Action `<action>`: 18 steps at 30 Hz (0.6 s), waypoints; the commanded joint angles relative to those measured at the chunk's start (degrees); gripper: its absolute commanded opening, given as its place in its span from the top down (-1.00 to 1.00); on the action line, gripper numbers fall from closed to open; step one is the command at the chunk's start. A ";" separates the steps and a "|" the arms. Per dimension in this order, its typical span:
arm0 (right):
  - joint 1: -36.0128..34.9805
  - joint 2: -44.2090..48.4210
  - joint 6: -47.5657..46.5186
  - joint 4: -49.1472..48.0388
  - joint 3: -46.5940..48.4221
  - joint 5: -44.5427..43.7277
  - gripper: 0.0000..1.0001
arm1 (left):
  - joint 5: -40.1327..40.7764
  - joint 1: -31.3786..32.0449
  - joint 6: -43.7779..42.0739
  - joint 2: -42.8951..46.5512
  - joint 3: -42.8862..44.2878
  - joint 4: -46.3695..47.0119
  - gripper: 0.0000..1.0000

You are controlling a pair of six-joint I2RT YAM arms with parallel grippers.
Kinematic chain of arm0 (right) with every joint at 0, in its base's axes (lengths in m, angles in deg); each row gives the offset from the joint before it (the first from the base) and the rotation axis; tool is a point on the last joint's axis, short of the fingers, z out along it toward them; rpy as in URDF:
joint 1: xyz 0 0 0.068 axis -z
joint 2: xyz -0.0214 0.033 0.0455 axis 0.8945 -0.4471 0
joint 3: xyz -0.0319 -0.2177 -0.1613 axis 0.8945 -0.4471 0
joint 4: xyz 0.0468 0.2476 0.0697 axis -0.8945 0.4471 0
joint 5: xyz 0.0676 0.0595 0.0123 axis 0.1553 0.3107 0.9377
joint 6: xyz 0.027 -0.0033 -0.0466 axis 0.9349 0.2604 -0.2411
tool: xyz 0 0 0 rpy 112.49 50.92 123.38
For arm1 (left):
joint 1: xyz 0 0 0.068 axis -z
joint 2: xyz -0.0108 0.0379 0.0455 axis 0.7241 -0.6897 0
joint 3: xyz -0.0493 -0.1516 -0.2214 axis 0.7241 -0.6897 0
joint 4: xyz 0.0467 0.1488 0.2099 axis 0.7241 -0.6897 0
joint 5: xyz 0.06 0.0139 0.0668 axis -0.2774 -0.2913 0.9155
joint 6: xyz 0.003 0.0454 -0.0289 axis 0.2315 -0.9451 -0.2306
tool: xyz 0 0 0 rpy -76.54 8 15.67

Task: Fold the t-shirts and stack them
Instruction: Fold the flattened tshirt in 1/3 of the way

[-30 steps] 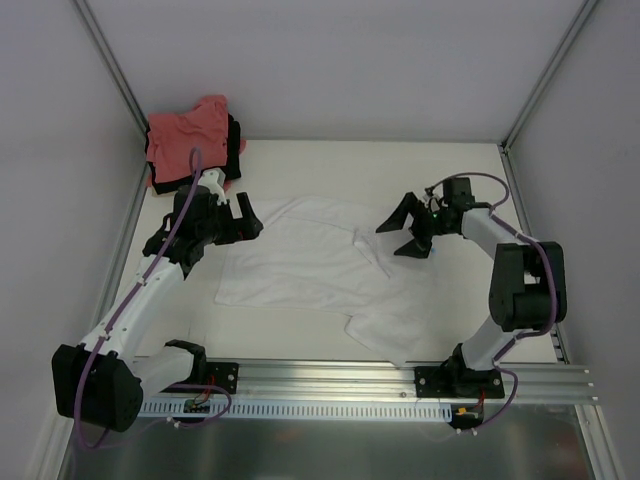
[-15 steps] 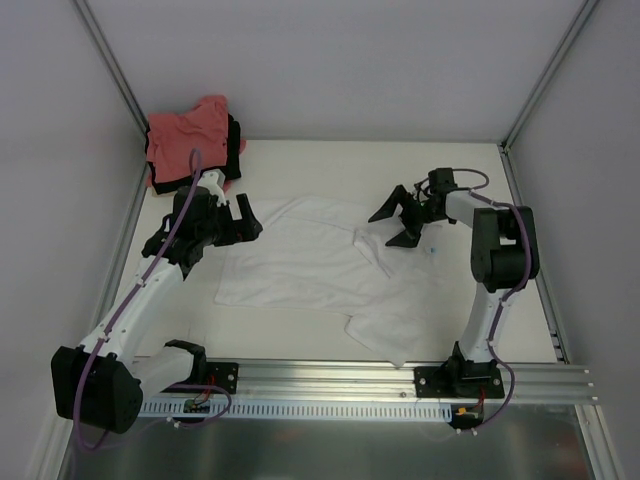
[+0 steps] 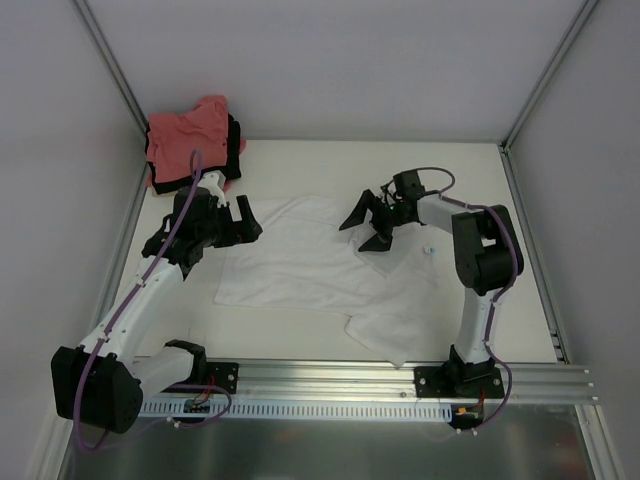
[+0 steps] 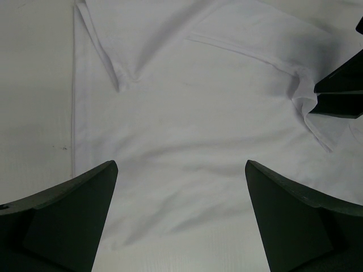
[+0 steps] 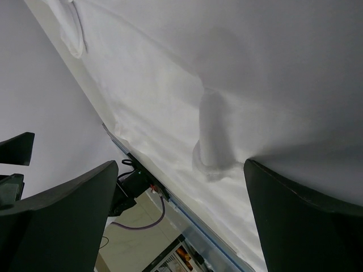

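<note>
A white t-shirt (image 3: 310,265) lies spread and rumpled on the table's middle, one flap trailing to the front right. It fills the left wrist view (image 4: 187,113) and shows in the right wrist view (image 5: 187,68). My left gripper (image 3: 245,220) is open and empty over the shirt's left edge. My right gripper (image 3: 362,226) is open and empty just above the shirt's upper right part, near a raised fold (image 5: 214,136). A salmon-pink t-shirt (image 3: 185,135) lies on a black one (image 3: 234,145) in the back left corner. The cream shirt is not in view.
Metal frame posts (image 3: 110,70) and white walls enclose the table on three sides. A slotted rail (image 3: 380,385) runs along the near edge. A small blue mark (image 3: 428,250) sits on the shirt's right part.
My right gripper has swung left from beside the shirt's right edge to over its upper right part, still open. The left arm has stayed put.
</note>
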 commanded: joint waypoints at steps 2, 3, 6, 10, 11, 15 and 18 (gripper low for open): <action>-2.81 1.18 2.04 -1.67 -0.26 -0.42 -0.99 | 0.39 0.63 -1.33 1.38 0.21 0.26 -0.97; -3.34 1.27 2.31 -1.58 -0.26 -0.51 -0.99 | 0.39 0.63 -1.25 1.38 0.03 0.35 -0.97; -5.63 1.36 2.22 -1.06 -0.17 -1.21 -0.99 | 0.22 0.63 -1.16 1.46 -0.15 0.62 -0.98; -6.77 2.50 2.31 -1.05 -0.96 -1.56 -0.99 | 0.30 0.54 -1.16 1.03 -0.41 1.41 -0.97; -6.77 3.37 2.40 -1.05 -1.05 -1.57 -0.99 | 0.48 0.63 -1.16 0.85 -0.58 2.02 -0.97; -6.77 6.54 1.96 0.09 -1.05 -1.48 -0.99 | 0.65 0.54 -0.54 -3.52 -1.03 3.87 -0.98; -6.77 8.99 1.35 1.32 -1.05 -1.48 -0.99 | 1.45 0.45 0.86 -10.80 0.55 2.82 -0.98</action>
